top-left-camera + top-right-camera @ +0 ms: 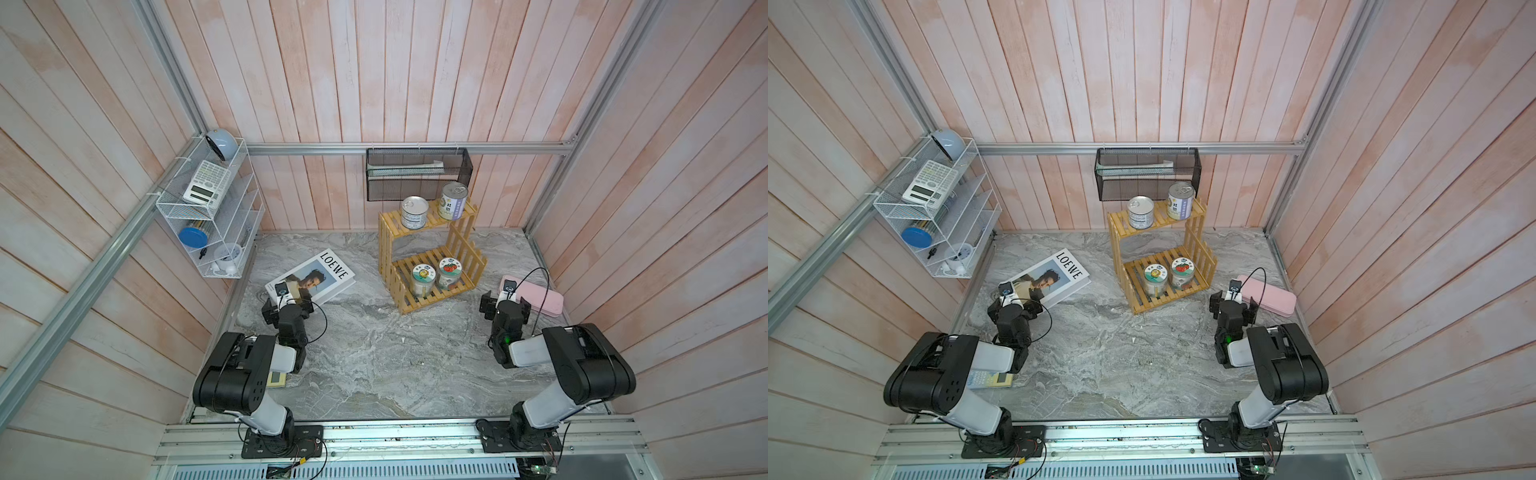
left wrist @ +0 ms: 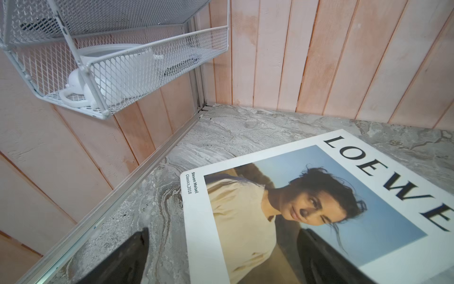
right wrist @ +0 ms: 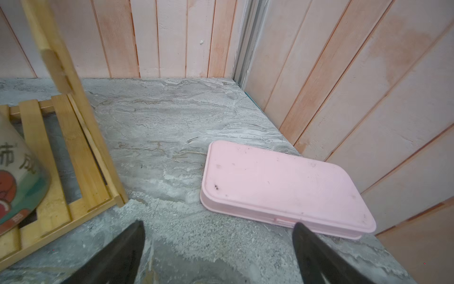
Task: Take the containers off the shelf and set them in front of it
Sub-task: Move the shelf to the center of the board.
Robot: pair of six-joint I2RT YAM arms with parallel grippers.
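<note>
The yellow slatted shelf (image 1: 385,245) (image 1: 1116,245) stands at the back of the marble table. On its upper tier are a white-blue tin (image 1: 414,212) and a pale purple tin (image 1: 453,201). Two cans with white printed lids (image 1: 423,280) (image 1: 449,273) sit on the lower tier. My left gripper (image 1: 289,306) (image 2: 223,246) is open over the near corner of a book, far left of the shelf. My right gripper (image 1: 505,305) (image 3: 219,231) hangs open above bare table, right of the shelf (image 3: 73,147). One can (image 3: 17,177) shows at the edge of the right wrist view.
A LOEWE book (image 1: 316,276) lies left of the shelf and a pink flat case (image 1: 536,297) (image 3: 282,186) right of it. A white wire rack (image 1: 216,216) hangs on the left wall, a black mesh basket (image 1: 415,174) behind the shelf. A calculator (image 1: 988,379) lies under the left arm.
</note>
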